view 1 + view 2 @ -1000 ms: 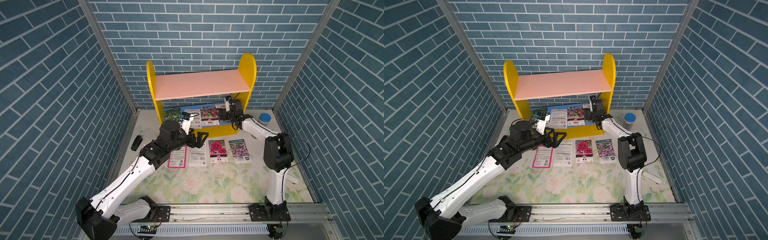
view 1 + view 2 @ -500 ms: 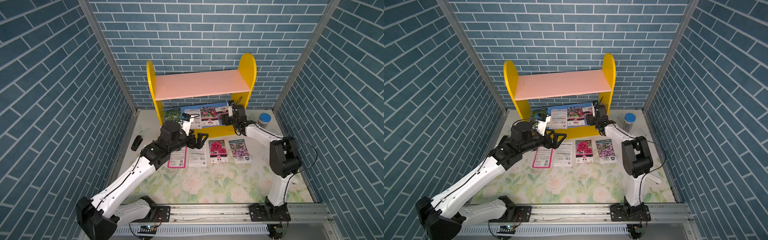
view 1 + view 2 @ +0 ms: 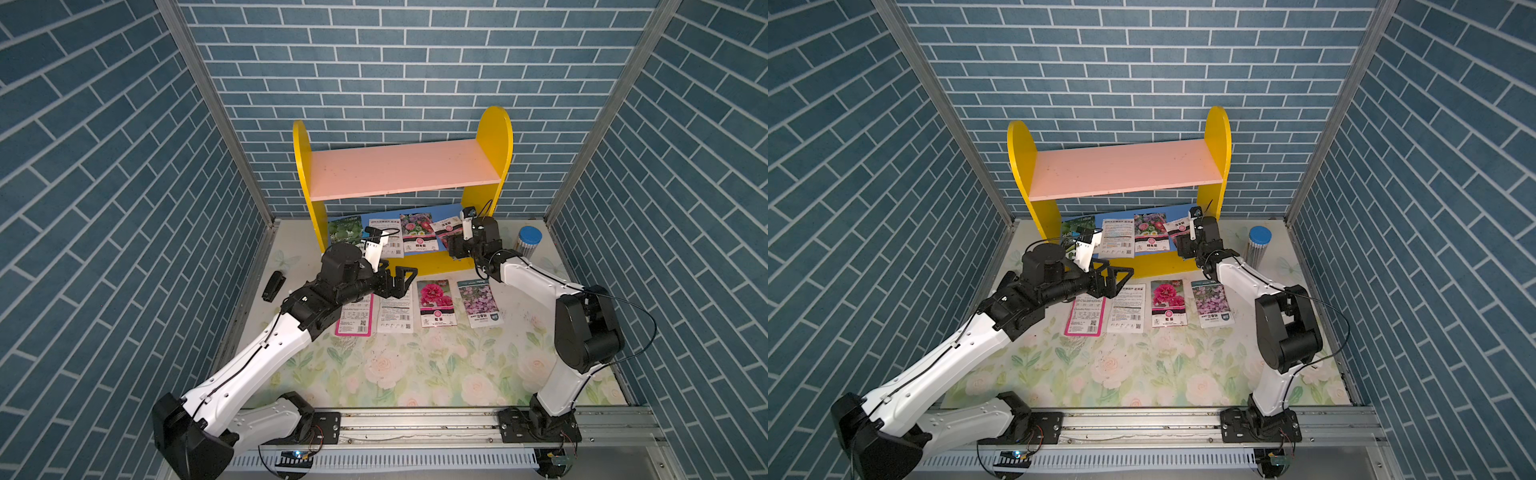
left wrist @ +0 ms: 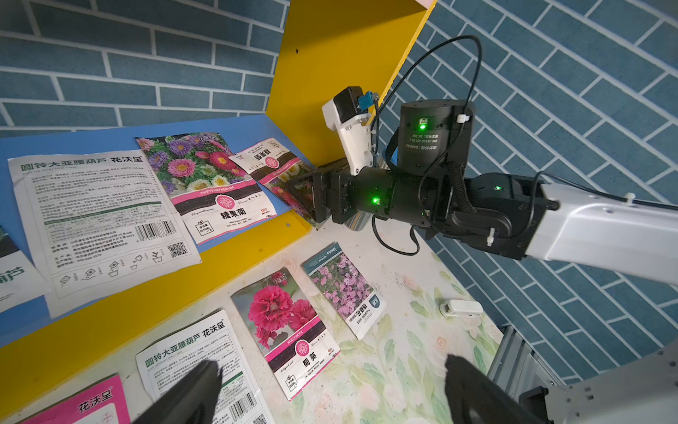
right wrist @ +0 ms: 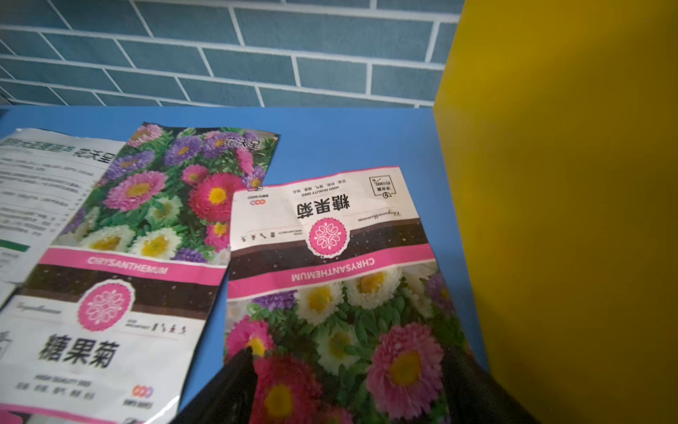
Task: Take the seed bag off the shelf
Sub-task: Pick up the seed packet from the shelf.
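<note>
We saw the seed bag (image 5: pixel 330 257) at the right end of the shelf (image 3: pixel 494 137), long axis pointing at our right tool (image 5: pixel 350 354), which held open around its near end; the left tool (image 3: pixel 405 282) gaped empty.

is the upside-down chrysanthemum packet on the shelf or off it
On it. The chrysanthemum packet lies mostly on the blue lower board, its near end between the right gripper's fingers.

A blue-capped jar (image 3: pixel 530 243) stood near the right gripper (image 3: pixel 456 249); a black object (image 3: pixel 273 286) lay well apart from the left gripper (image 3: pixel 409 282).
</note>
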Available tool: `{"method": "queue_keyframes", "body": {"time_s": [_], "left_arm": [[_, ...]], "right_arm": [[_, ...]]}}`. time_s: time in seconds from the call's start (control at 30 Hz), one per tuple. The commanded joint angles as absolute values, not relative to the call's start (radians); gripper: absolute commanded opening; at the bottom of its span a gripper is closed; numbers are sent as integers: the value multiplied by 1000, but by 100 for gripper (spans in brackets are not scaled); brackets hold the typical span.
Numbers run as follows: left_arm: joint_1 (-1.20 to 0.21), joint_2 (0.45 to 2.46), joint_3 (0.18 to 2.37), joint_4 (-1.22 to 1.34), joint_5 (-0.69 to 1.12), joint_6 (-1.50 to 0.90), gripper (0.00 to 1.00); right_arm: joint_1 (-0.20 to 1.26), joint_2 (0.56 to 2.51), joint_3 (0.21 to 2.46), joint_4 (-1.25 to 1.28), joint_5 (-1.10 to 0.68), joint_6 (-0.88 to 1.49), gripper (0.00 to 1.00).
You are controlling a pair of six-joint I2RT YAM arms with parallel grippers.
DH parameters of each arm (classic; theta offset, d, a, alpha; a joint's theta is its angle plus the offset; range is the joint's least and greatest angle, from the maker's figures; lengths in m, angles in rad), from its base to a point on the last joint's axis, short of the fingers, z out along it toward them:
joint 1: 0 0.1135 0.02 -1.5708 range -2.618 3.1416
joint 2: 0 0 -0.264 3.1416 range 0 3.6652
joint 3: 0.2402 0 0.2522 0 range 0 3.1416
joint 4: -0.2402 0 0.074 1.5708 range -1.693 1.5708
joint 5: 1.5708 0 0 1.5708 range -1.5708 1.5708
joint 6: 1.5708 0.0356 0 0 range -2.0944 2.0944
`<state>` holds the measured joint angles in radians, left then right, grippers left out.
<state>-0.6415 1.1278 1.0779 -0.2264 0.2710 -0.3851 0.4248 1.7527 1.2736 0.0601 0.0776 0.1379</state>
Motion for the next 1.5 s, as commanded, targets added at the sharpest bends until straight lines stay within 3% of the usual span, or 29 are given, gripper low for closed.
{"method": "queue_keyframes", "body": {"time_s": [0.0,0.33,0.63,1.47], "left_arm": [[-651,1119,1074,-223,270,-382,100],[-651,1126,1052,-161,284,-366,100],[-654,1141,1050,-146,297,-402,100],[-654,1097,1008,-166,270,-423,100]], "right_arm": [[430,1662,1251,83,58,184,83],[393,1474,1091,99,-128,287,85],[253,1407,931,240,-341,414,86],[112,1575,856,517,-599,644,85]]}}
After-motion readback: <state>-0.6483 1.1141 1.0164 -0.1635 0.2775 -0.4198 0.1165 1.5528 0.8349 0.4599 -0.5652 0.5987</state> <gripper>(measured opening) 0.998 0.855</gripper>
